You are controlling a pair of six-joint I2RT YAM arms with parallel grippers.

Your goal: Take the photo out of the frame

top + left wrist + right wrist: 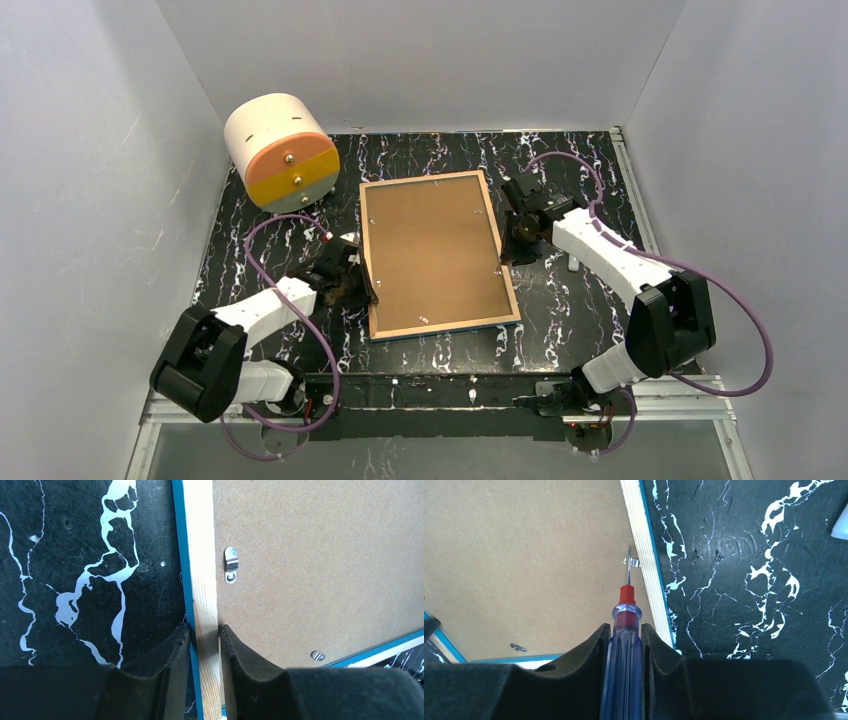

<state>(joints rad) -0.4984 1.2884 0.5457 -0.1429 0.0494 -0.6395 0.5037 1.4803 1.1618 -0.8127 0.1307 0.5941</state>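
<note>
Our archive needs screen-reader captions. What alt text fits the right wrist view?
The right end effector grips a blue-handled screwdriver, its blade tip at a metal clip by the wooden edge of the frame. Brown backing board fills the left; black marbled table lies to the right.

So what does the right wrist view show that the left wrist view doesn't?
Only right wrist: the right pincer gripping a blue-handled screwdriver, its blade at a metal clip. Only left wrist: the left pincer closed across the wooden rail of the frame. Both: the brown backing board, frame edging and marbled table.
</note>
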